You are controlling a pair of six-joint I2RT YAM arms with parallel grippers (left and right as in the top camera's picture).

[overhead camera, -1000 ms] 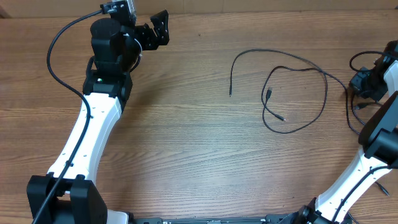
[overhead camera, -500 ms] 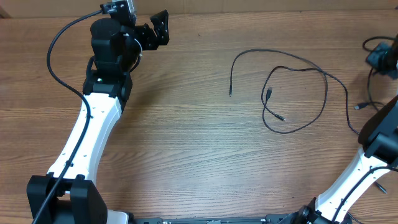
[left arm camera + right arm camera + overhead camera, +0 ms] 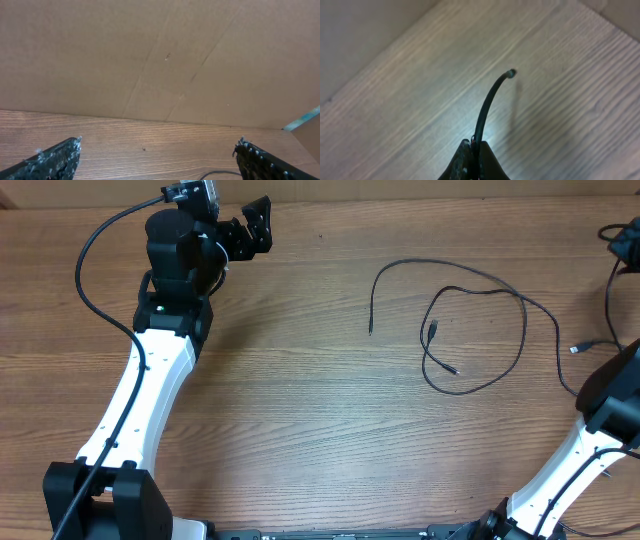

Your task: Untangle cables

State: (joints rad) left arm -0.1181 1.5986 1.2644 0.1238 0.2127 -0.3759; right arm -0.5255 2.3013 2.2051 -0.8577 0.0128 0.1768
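In the overhead view, the left gripper [image 3: 254, 226] sits near the far edge of the table [image 3: 320, 430], left of the middle, its jaws spread wide with nothing between them. The cables lie on the right half of the table, well apart from it. The long cable [image 3: 410, 262] starts near the middle, arches up and runs right and down toward the right arm's base. The looped cable [image 3: 524, 335] forms a wide ring under that arch, crossing the long cable near its top right; both of its small plug ends lie inside the ring. The right gripper [image 3: 625, 242] is at the far right edge, only partly in frame. The third cable [image 3: 608, 292] runs down from it, and its silvery plug [image 3: 575, 349] rests on the table just right of the long cable.

In the left wrist view, the two fingers [image 3: 55, 159] stand far apart at the bottom corners and hold nothing. A cardboard wall [image 3: 160, 60] rises behind the wooden table, and a short bit of black cable shows at the bottom edge.

In the right wrist view, the jaws are pressed together on the third cable [image 3: 487, 107], which curves up from the fingertips [image 3: 470, 162] to a free end above the wood grain.
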